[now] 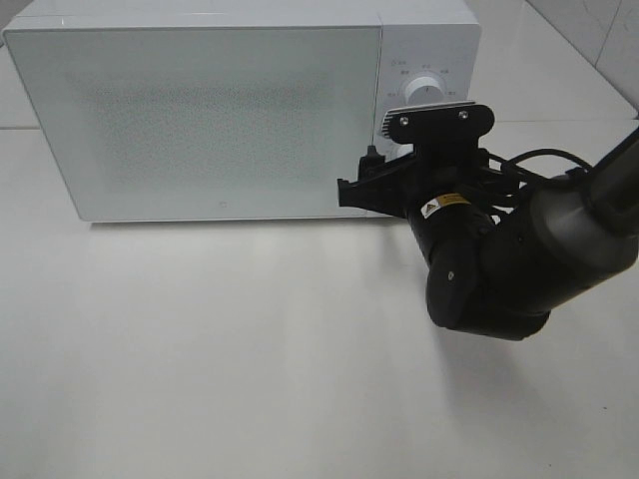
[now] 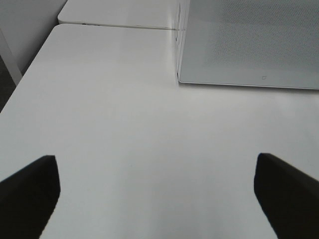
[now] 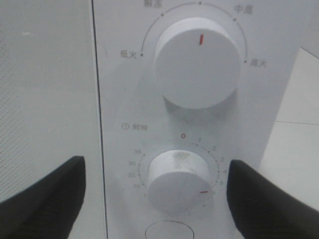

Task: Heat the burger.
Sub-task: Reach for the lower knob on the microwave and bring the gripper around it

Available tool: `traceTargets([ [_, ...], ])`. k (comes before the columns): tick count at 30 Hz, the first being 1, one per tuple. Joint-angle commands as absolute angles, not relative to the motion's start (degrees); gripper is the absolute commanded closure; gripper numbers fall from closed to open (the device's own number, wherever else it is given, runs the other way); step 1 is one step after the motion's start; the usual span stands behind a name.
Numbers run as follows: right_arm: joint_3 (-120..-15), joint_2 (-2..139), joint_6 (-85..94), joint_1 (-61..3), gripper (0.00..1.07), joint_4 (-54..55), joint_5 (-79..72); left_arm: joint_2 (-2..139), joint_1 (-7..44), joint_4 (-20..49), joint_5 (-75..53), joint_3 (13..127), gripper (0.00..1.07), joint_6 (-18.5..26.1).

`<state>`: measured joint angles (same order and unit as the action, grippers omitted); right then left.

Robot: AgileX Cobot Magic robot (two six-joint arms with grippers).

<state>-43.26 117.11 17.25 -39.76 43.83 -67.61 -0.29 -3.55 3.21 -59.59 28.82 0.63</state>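
The burger is out of view; the white microwave (image 1: 200,110) has its door shut. My right gripper (image 1: 364,188) is open and empty, right in front of the microwave's control panel. In the right wrist view (image 3: 154,169) its dark fingers (image 3: 45,199) stand on either side of the lower timer knob (image 3: 174,181) without touching it. That knob's red mark points toward the lower right of its dial. The upper power knob (image 3: 197,62) has its red mark pointing up. My left gripper (image 2: 154,169) is open and empty over the bare white table (image 2: 124,124).
The microwave's front lower corner (image 2: 249,45) lies ahead of the left gripper. A round button (image 3: 168,231) sits under the timer knob. The right arm's bulky black body (image 1: 499,259) hangs over the table in front of the panel. The table's left edge (image 2: 25,79) is near.
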Motion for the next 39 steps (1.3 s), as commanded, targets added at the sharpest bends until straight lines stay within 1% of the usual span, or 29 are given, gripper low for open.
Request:
traceTargets([
  [1,-45.26,118.26,16.21,-38.16,0.32,41.31,-65.6,-1.6,-3.67,3.67,-59.3,28.65,0.09,0.63],
  [14,-45.72,119.0,13.87,-35.18,0.32,38.85,-65.09,-1.38,-3.67,3.67,-59.3,28.65,0.09,0.63],
  [21,-45.72,119.0,13.81,-34.84,0.32,38.79,-65.43,-1.38,-3.67,3.67,-59.3,28.65,0.09,0.63],
  [23,-45.72,119.0,13.81,-34.84,0.36,38.79,-65.55,-1.38,-3.67,3.67,-59.3,28.65,0.09,0.63],
  [24,-45.72,119.0,13.81,-34.84,0.36,38.79,-65.55,-1.38,-3.67,3.67,-59.3,28.65,0.09,0.63],
  [25,-45.72,119.0,13.81,-34.84,0.41,38.79,-65.83,-1.38,-3.67,3.67,-59.3,28.65,0.09,0.63],
  [26,-45.72,119.0,13.81,-34.84,0.5,38.79,-66.23,-1.38,-3.67,3.67,-59.3,28.65,0.09,0.63],
  [27,-45.72,119.0,13.81,-34.84,0.5,38.79,-66.23,-1.38,-3.67,3.67,-59.3,28.65,0.09,0.63],
  [28,-45.72,119.0,13.81,-34.84,0.56,38.79,-66.41,-1.38,-3.67,3.67,-59.3,28.65,0.09,0.63],
  [29,-45.72,119.0,13.75,-34.84,0.68,38.79,-66.69,-1.38,-3.67,3.67,-59.3,28.65,0.09,0.63],
  [30,-45.72,119.0,13.75,-34.84,0.68,38.79,-66.69,-1.38,-3.67,3.67,-59.3,28.65,0.09,0.63],
  [31,-45.72,119.0,13.75,-34.84,0.76,38.79,-66.81,-1.38,-3.67,3.67,-59.3,28.65,0.09,0.63],
  [32,-45.72,119.0,13.87,-34.84,0.88,38.79,-67.15,-1.38,-3.67,3.67,-59.3,28.65,0.09,0.63],
  [33,-45.72,119.0,13.87,-34.84,0.88,38.79,-67.15,-1.38,-3.67,3.67,-59.3,28.65,0.09,0.63],
  [34,-45.72,119.0,13.87,-34.84,0.95,38.79,-67.32,-1.38,-3.67,3.67,-59.3,28.65,0.09,0.63],
  [35,-45.72,119.0,13.87,-34.84,0.95,38.79,-67.32,-1.38,-3.67,3.67,-59.3,28.65,0.09,0.63],
  [36,-45.72,119.0,13.87,-34.84,1.05,38.79,-67.55,-1.38,-3.67,3.67,-59.3,28.65,0.09,0.63],
  [37,-45.72,119.0,13.87,-34.84,1.07,38.79,-67.61,-1.38,-3.67,3.67,-59.3,28.65,0.09,0.63],
  [39,-45.72,119.0,13.87,-34.84,1.07,38.79,-67.61,-1.38,-3.67,3.67,-59.3,28.65,0.09,0.63],
])
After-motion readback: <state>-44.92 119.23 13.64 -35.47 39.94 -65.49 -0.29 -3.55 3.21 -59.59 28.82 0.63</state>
